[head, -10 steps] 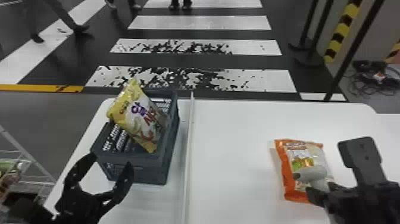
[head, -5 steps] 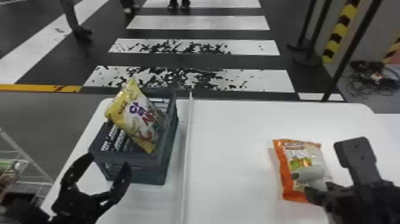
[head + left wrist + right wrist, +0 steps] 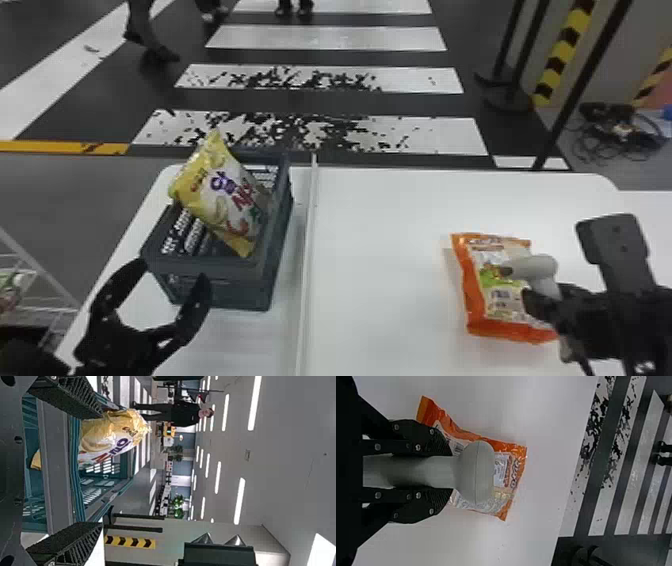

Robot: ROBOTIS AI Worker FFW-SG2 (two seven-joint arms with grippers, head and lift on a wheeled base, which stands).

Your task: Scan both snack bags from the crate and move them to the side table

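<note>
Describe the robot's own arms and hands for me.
The black left hand has textured fingers with lattice-like sides. The black right hand has finely ridged fingertips and round silvery screws; its black arm bears a dark grey, round-cornered plate.

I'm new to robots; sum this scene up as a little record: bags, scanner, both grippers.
Yellow snack bag: tilted in the grey crate, top above the rim
Orange snack bag: lying on the white table, to the robot's right
Scanner: over the orange bag
Right gripper: closed on the scanner
Left gripper: open, by the crate
</note>
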